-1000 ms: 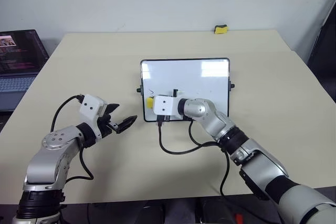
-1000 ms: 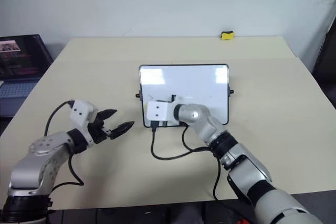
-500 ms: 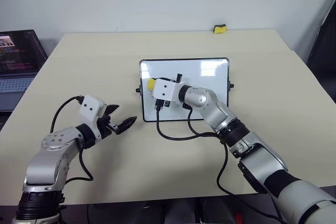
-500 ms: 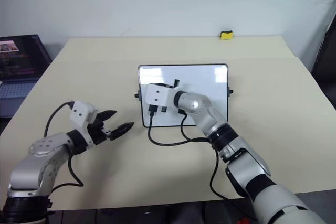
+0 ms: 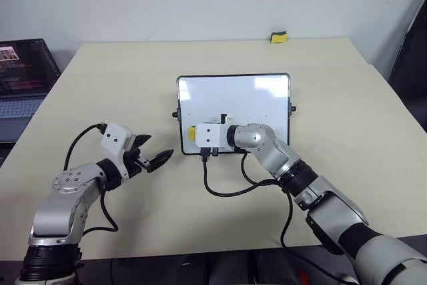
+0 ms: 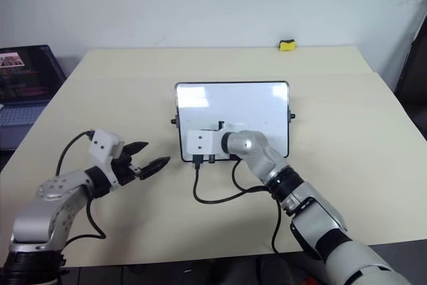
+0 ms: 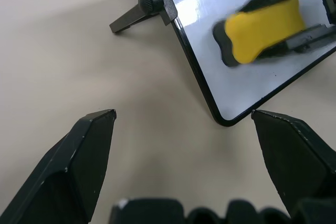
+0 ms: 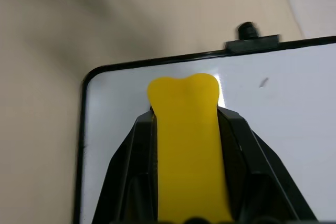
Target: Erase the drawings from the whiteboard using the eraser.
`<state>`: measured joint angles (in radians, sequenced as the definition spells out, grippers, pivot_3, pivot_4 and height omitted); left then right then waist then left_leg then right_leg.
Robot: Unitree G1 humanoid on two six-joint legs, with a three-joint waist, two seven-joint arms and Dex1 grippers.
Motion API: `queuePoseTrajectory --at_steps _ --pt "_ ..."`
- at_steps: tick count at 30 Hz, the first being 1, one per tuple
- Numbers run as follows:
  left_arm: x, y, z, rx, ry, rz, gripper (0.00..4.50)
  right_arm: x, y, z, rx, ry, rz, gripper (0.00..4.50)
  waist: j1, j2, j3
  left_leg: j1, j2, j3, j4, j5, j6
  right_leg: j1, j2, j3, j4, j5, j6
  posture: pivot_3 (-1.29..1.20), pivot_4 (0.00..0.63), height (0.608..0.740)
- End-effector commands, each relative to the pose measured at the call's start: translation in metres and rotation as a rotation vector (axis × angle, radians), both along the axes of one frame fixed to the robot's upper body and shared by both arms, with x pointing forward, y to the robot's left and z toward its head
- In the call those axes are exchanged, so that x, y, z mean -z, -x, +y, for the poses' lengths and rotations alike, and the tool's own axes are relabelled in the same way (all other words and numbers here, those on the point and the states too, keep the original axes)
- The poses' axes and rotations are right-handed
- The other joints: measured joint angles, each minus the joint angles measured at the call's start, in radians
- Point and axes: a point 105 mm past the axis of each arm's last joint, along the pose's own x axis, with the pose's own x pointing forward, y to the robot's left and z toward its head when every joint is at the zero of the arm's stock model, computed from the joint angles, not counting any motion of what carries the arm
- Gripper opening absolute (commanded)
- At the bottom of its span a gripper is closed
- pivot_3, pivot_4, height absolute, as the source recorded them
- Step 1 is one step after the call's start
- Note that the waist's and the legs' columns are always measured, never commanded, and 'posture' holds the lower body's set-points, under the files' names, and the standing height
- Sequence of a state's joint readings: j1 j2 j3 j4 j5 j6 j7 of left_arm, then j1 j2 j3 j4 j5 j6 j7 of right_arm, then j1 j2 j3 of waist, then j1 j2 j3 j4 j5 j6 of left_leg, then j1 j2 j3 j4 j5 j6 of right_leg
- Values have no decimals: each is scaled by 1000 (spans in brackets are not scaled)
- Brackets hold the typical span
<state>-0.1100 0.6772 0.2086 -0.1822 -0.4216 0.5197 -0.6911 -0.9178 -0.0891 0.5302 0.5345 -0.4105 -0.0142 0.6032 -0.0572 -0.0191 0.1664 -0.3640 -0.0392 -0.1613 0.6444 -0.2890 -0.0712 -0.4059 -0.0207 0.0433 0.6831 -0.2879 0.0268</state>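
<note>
On the glossy white whiteboard (image 5: pixel 233 101), bone-shaped yellow eraser (image 8: pixel 187 145) in right gripper (image 8: pixel 188 129).

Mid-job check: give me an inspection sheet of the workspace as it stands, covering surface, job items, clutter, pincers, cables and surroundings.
Surface: beige table, mostly bare.
Whiteboard: propped on side knobs at table centre, face almost clean.
Drawings: one small stroke by the side knob; the arm hides part of the board.
Eraser: yellow, on the board's lower left corner.
Clutter: second yellow-and-black block at the far edge.
Right pincer: shut on the eraser, over the board.
Left pincer: open, nothing in it, off the board's left side.
Cables: black cable loops from the right wrist onto the table; another runs along the left arm.
Surroundings: laptop left of the table, white wall behind.
</note>
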Motion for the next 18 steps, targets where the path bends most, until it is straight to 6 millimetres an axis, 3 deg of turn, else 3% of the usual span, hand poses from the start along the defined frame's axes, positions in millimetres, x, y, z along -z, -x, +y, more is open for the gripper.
queuePoseTrajectory --at_steps 1,7,13,16,18 --pt "-10 2 -1 11 0 -38 4500 -50 -15 5 59 -149 -125 1195 0 0 0 0 0 0 0 0 0 0 0 0 0 0 0 0 150 740" --pt "-8 4 -3 17 3 -33 4500 -60 -21 12 72 -169 -145 1195 0 0 0 0 0 0 -1 0 -1 0 0 0 -2 0 0 0 150 740" --pt "-7 5 -3 16 5 -31 4500 -20 -6 11 -22 -11 -14 1195 0 0 0 -1 0 0 -1 0 0 -1 0 0 -2 0 0 0 150 740" --pt "-7 5 -2 16 5 -30 4500 -13 -3 10 -31 13 11 1195 0 0 0 -1 0 0 -1 0 0 -1 0 0 -2 0 0 0 150 740" --pt "-7 5 -3 18 5 -29 4500 -20 -5 10 -15 -14 -13 1195 0 0 0 -1 0 0 -1 0 0 -1 0 0 -1 0 0 0 150 740"
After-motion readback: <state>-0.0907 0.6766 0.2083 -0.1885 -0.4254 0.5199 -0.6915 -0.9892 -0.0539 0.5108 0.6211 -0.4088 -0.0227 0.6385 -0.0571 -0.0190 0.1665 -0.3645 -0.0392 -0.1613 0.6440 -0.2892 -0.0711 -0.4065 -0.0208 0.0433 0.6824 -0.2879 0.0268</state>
